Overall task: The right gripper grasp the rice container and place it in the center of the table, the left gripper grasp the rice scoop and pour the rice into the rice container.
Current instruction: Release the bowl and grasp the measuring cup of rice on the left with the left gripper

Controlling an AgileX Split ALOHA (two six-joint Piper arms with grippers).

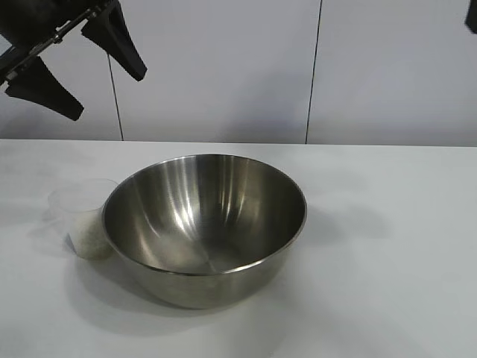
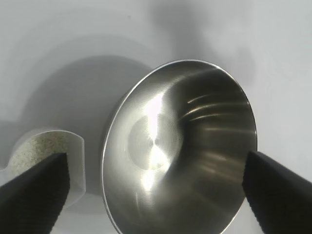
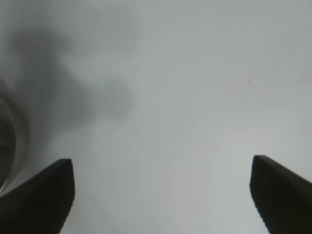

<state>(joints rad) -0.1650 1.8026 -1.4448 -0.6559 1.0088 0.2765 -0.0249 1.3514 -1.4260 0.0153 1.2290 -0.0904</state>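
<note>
The rice container (image 1: 205,224), a shiny empty steel bowl, stands in the middle of the white table (image 1: 387,283). Touching its left side is the rice scoop (image 1: 80,216), a small clear cup with rice (image 1: 91,242) in its bottom. My left gripper (image 1: 106,95) hangs open high above the scoop, holding nothing. In the left wrist view, the gripper (image 2: 156,156) looks down on the rice container (image 2: 180,151) and the rice scoop (image 2: 46,151) with rice (image 2: 36,148). My right gripper (image 3: 162,163) is open over bare table, the rice container's wall (image 3: 6,146) at one side.
A white panelled wall (image 1: 223,67) runs behind the table. A black bit of the right arm (image 1: 471,15) shows at the top right corner of the exterior view. Bare tabletop lies to the right of the bowl and in front of it.
</note>
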